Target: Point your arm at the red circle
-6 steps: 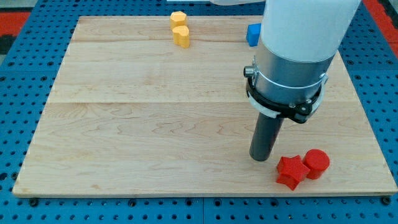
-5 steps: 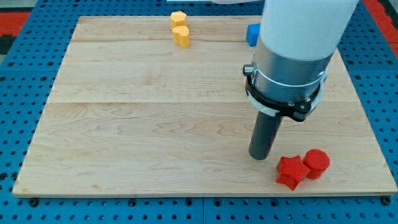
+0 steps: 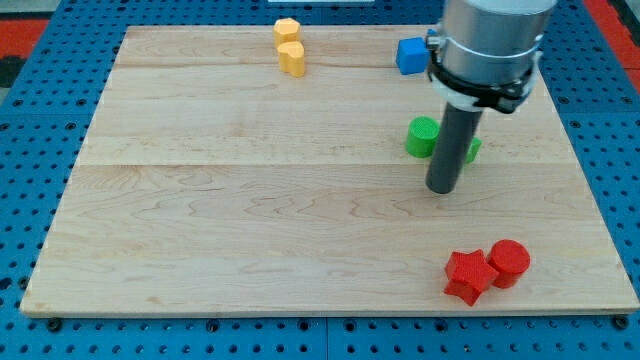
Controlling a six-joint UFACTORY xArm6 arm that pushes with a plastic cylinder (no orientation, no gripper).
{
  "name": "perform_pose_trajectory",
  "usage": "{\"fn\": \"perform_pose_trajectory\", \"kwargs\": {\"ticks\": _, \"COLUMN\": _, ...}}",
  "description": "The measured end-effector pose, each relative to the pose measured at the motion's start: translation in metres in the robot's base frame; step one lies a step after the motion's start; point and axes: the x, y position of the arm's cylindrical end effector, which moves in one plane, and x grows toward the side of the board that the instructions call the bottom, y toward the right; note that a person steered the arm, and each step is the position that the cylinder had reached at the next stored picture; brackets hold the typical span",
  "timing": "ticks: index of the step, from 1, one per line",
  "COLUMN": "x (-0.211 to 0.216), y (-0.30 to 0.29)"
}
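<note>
Two red blocks sit near the worktop's (image 3: 250,230) bottom-right corner: red circle (image 3: 509,262) on the view's right, red star (image 3: 469,276) touching it on its left. No claw on this rig, just a dark rod, so nothing to open or close; it holds nothing. My tip (image 3: 441,189) is down on the wood, well above the red pair toward the view's top, apart from both. Rod partly covers the green blocks: green circle (image 3: 422,136) just left of it, a sliver of a second green block (image 3: 472,150) on its right, shape unclear. Blue block (image 3: 408,55) near the top edge, beside my arm. Yellow blocks (image 3: 289,45), two touching, at top centre-left.
</note>
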Motion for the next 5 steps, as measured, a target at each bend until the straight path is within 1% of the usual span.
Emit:
{"fn": "perform_pose_trajectory", "kwargs": {"ticks": 1, "x": -0.001, "y": 0.043}}
{"fn": "perform_pose_trajectory", "kwargs": {"ticks": 2, "x": 0.007, "y": 0.127}}
{"fn": "perform_pose_trajectory", "kwargs": {"ticks": 3, "x": 0.072, "y": 0.176}}
{"fn": "perform_pose_trajectory", "kwargs": {"ticks": 4, "x": 0.125, "y": 0.134}}
{"fn": "perform_pose_trajectory", "kwargs": {"ticks": 5, "x": 0.141, "y": 0.107}}
